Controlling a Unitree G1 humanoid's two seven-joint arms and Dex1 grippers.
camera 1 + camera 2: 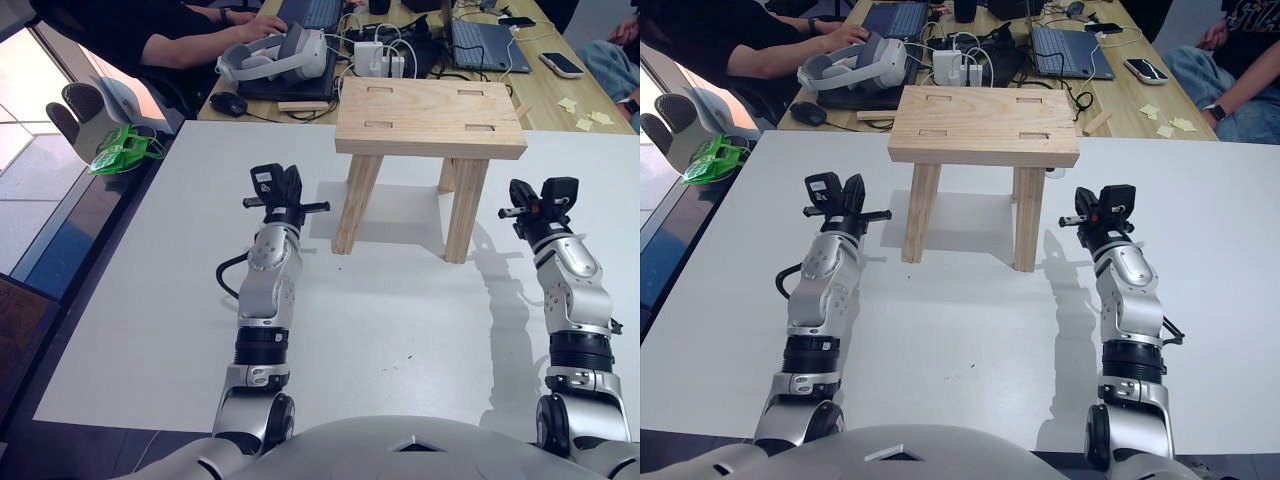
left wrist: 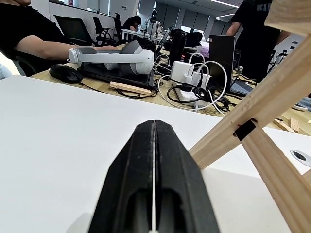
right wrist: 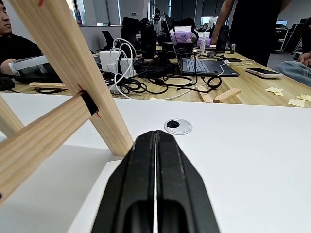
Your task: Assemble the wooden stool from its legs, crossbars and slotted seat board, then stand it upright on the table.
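The wooden stool (image 1: 430, 118) stands upright on the white table (image 1: 150, 300), its slotted seat board on top and its legs (image 1: 357, 205) splayed below. A crossbar (image 2: 257, 104) joins a leg in the left wrist view. My left gripper (image 1: 284, 188) is held above the table left of the stool, shut and empty, its fingers (image 2: 153, 170) pressed together. My right gripper (image 1: 541, 200) is held above the table right of the stool, also shut with nothing in it, its fingers (image 3: 155, 174) closed near a stool leg (image 3: 73, 73).
Behind the table is a wooden desk with a white headset (image 1: 275, 55), a mouse (image 1: 229, 102), laptops (image 1: 485, 45), cables and a phone (image 1: 561, 63). A green object (image 1: 122, 150) lies off the table's left edge. A round cable port (image 3: 178, 126) is in the table top.
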